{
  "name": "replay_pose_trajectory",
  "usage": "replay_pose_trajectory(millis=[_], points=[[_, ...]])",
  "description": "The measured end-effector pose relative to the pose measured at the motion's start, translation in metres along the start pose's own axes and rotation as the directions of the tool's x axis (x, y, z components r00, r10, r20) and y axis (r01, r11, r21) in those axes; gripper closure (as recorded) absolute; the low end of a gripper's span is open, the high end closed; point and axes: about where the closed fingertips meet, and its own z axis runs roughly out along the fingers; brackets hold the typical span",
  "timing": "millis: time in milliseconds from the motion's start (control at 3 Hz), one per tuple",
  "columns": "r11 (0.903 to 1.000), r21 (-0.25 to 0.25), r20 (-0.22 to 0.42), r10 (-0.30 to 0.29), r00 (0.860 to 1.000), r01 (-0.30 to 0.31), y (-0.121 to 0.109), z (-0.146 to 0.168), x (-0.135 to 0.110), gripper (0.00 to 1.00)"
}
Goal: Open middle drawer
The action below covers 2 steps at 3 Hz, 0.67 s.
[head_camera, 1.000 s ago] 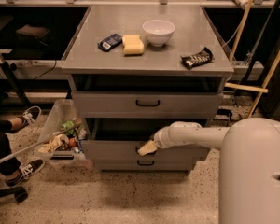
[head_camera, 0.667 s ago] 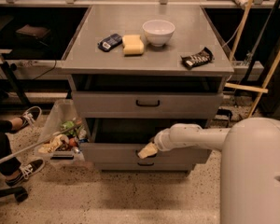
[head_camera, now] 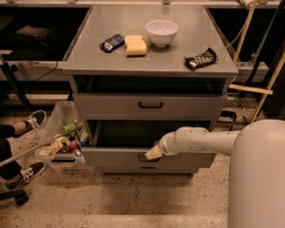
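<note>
We see the middle drawer low on the desk's front side, standing out past the front edge, with a dark gap open above its flat grey front. Its small black handle sits at the middle of that front, and the gripper is over most of the handle, touching or all but touching it; we cannot tell whether it is clamped on the bar or loose. The white arm reaches in from the desk's front right corner, out of the robot's bulky white body.

Above the open gap, the top drawer lies under the front edge, with another dark gap between them. On the desk top a white bowl stands near the middle. Just left of it lies a yellow sponge, with a dark blue packet beside that. A dark snack bar lies near the front right corner.

Off the front left corner, on the floor, we see a clear bin of rubbish, and further left two sneakers
</note>
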Motion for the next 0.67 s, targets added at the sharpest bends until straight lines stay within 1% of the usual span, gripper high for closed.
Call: replay_pose_trajectory(millis=[333, 667], points=[[1.0000, 0.000, 0.000, 0.000, 1.000, 0.000, 0.0000, 0.0000, 0.0000, 1.00], [1.0000, -0.002, -0.010, 0.005, 1.000, -0.005, 0.0038, -0.0018, 0.0056, 1.00]])
